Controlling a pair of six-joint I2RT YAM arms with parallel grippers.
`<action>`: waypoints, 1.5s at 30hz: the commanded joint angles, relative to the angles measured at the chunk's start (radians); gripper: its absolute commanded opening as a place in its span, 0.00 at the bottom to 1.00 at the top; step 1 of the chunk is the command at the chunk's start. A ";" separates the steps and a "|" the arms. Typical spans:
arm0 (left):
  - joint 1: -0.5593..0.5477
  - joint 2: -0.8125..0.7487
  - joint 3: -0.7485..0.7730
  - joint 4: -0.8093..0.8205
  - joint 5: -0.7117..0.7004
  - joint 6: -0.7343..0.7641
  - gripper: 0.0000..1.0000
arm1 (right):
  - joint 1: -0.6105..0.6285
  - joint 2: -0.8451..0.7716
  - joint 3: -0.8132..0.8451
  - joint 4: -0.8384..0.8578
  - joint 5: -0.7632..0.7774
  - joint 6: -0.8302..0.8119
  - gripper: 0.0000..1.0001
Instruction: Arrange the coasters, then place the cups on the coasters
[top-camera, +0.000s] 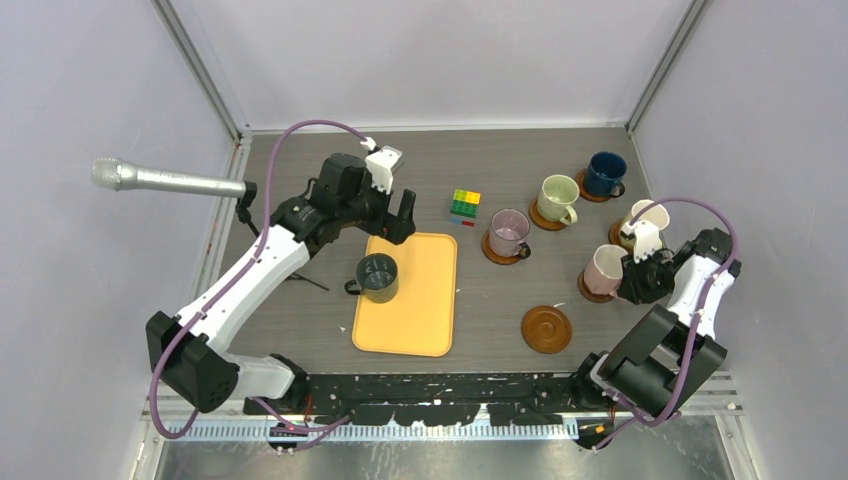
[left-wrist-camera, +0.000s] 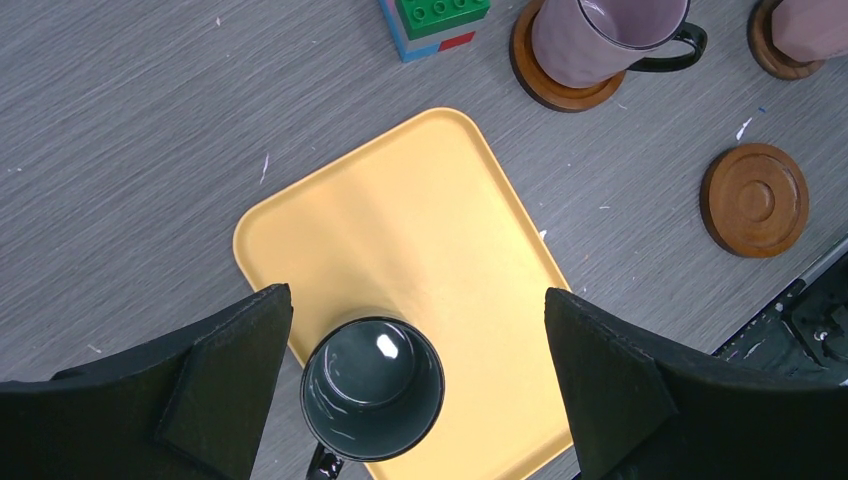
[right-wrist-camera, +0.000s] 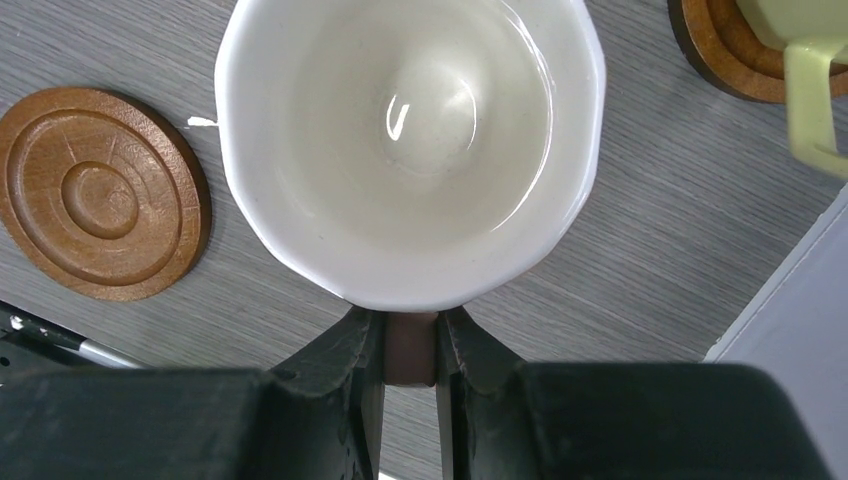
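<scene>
A dark green cup (top-camera: 378, 277) (left-wrist-camera: 372, 390) stands on the yellow tray (top-camera: 425, 305). My left gripper (top-camera: 392, 222) (left-wrist-camera: 418, 292) hovers open above the tray, with the cup low between its fingers and untouched. My right gripper (top-camera: 630, 277) (right-wrist-camera: 410, 325) is shut on the handle of the pink cup (top-camera: 603, 268) (right-wrist-camera: 410, 140), which sits over a coaster (top-camera: 588, 293). The mauve cup (top-camera: 508, 233), light green cup (top-camera: 557, 198), navy cup (top-camera: 605, 173) and cream cup (top-camera: 647, 216) each rest on a coaster. One empty coaster (top-camera: 546, 328) (right-wrist-camera: 100, 195) lies near the front.
A multicoloured cube (top-camera: 464, 207) sits behind the tray. A microphone (top-camera: 160, 180) is held on a stand at the left. The enclosure walls stand close on the left, the right and at the back.
</scene>
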 joint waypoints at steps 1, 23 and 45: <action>-0.003 -0.003 0.007 0.005 -0.005 0.022 1.00 | -0.006 -0.008 0.001 0.022 -0.024 -0.058 0.20; -0.003 0.038 0.108 -0.217 0.072 0.162 1.00 | -0.102 0.020 0.121 -0.307 0.050 -0.330 0.81; 0.162 0.042 -0.088 -0.576 0.022 0.792 0.84 | 0.142 0.104 0.683 -0.363 -0.050 0.226 0.85</action>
